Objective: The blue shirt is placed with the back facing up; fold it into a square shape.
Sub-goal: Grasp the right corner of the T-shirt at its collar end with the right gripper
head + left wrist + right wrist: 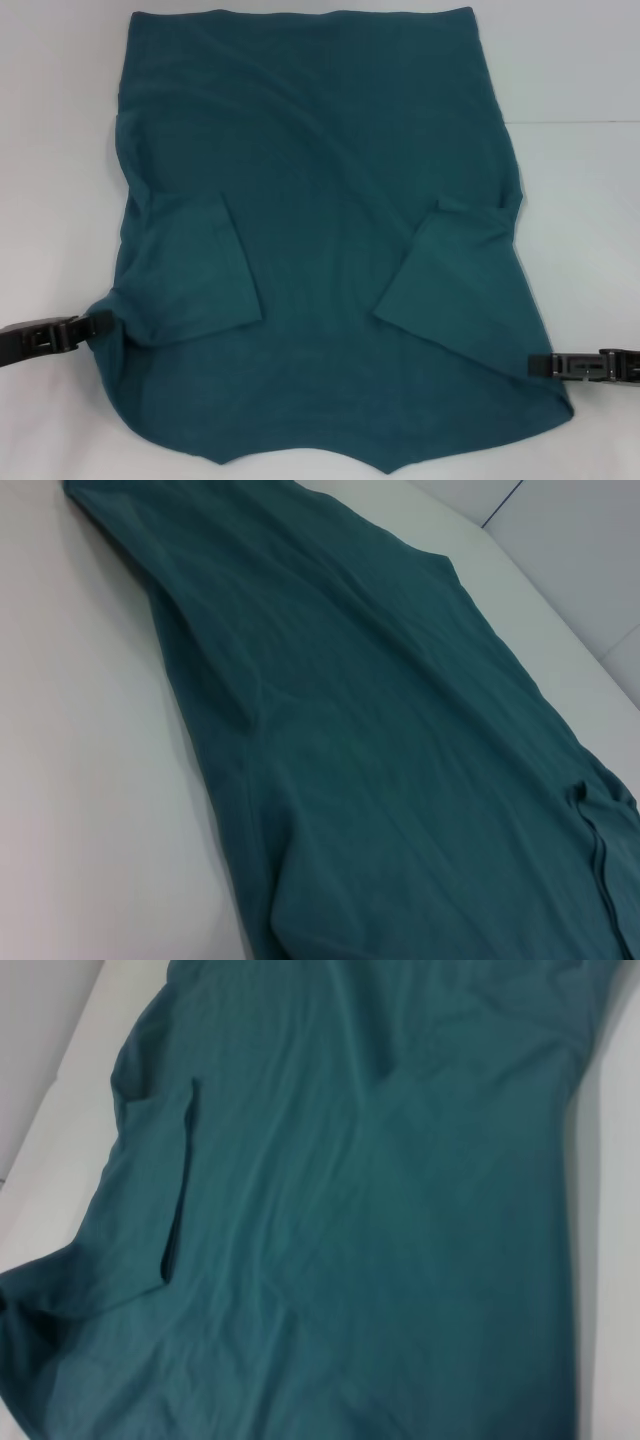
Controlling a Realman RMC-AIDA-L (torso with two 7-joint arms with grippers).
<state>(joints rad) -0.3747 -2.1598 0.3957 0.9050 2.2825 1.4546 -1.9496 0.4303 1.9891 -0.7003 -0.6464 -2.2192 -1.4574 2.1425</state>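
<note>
The blue shirt (320,170) lies flat on the white table (580,100), plain side up, hem at the far end. Both short sleeves are folded inward over the body, the left sleeve (195,270) and the right sleeve (455,275). My left gripper (105,322) is at the shirt's near left edge, shut on a corner of fabric that is drawn to a point toward it. On the near right edge my right gripper (532,365) rests, open and holding nothing. Both wrist views show only the shirt (380,780) (380,1210), with no fingers in them.
Bare white table surface (50,150) runs along both sides of the shirt. A seam line in the table (580,122) crosses at the right. The shirt's near edge reaches the bottom of the head view.
</note>
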